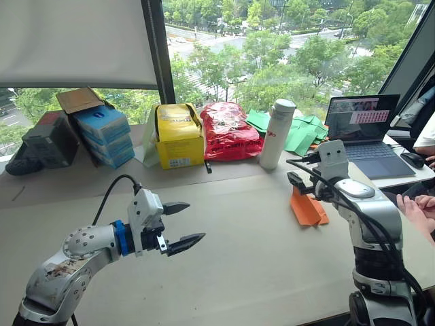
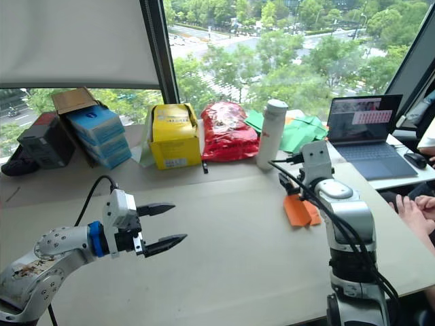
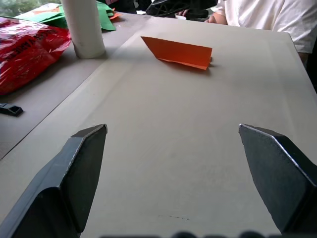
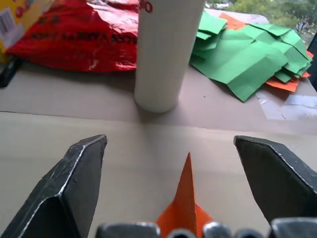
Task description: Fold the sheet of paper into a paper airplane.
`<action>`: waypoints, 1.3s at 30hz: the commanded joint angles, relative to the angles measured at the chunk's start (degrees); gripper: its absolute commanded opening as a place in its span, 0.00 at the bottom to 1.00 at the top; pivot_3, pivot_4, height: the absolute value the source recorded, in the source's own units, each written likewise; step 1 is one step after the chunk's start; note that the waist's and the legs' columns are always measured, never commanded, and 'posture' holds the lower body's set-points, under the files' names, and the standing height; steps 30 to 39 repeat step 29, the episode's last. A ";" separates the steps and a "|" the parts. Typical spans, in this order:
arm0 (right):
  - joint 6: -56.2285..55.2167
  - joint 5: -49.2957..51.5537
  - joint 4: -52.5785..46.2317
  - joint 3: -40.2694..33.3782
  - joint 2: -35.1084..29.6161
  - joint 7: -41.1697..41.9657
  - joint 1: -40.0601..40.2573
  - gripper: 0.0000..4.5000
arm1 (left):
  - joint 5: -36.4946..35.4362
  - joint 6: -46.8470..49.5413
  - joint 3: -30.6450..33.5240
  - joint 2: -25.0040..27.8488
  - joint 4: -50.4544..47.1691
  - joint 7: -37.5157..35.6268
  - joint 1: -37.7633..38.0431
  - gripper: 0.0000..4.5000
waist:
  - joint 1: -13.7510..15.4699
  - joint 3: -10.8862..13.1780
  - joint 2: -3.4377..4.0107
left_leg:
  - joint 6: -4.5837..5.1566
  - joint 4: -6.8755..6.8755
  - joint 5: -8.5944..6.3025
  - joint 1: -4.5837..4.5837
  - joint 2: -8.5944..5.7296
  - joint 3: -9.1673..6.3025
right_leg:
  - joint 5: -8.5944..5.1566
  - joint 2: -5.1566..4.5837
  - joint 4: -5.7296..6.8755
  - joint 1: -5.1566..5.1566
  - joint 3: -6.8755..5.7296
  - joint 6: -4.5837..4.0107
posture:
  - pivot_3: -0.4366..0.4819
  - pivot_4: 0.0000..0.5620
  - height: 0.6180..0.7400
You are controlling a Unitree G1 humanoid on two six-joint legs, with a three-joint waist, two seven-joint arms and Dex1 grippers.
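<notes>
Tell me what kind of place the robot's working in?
Probably an upper-floor office or lab: a long table at a big window over treetops and a street, an open laptop, supply boxes, and a person's hands alongside.

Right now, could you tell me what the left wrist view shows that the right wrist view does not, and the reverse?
Left wrist view: the paper airplane seen side-on as a long wedge, and a person's white shirt beyond it. Right wrist view: the yellow box and the airplane's pointed tip seen end-on between the open right end effector fingers. Both: the white bottle, red plastic bag, green papers and table.
</notes>
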 commanded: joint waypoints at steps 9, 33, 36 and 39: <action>-28.33 5.21 2.29 6.17 3.52 12.95 16.07 1.00 | 11.67 -13.61 9.25 -9.33 11.65 14.20 5.81 1.00 | 0.12 -0.02 -0.04 | 0.03 0.05 -0.02 0.09 -0.04 0.04 | 0.02 -0.07 -0.01 0.04 -0.02 0.04 | 0.48 0.27 1.00; -38.58 2.95 9.97 10.19 2.92 13.67 17.58 1.00 | 13.15 -20.96 9.78 -12.61 18.61 13.34 6.05 1.00 | 0.13 -0.03 -0.05 | -0.01 0.05 -0.01 0.10 -0.02 0.04 | 0.02 -0.11 0.05 0.02 0.08 0.03 | 0.48 0.27 1.00; -38.58 2.95 9.97 10.19 2.92 13.67 17.58 1.00 | 13.15 -20.96 9.78 -12.61 18.61 13.34 6.05 1.00 | 0.13 -0.03 -0.05 | -0.01 0.05 -0.01 0.10 -0.02 0.04 | 0.02 -0.11 0.05 0.02 0.08 0.03 | 0.48 0.27 1.00; -38.58 2.95 9.97 10.19 2.92 13.67 17.58 1.00 | 13.15 -20.96 9.78 -12.61 18.61 13.34 6.05 1.00 | 0.13 -0.03 -0.05 | -0.01 0.05 -0.01 0.10 -0.02 0.04 | 0.02 -0.11 0.05 0.02 0.08 0.03 | 0.48 0.27 1.00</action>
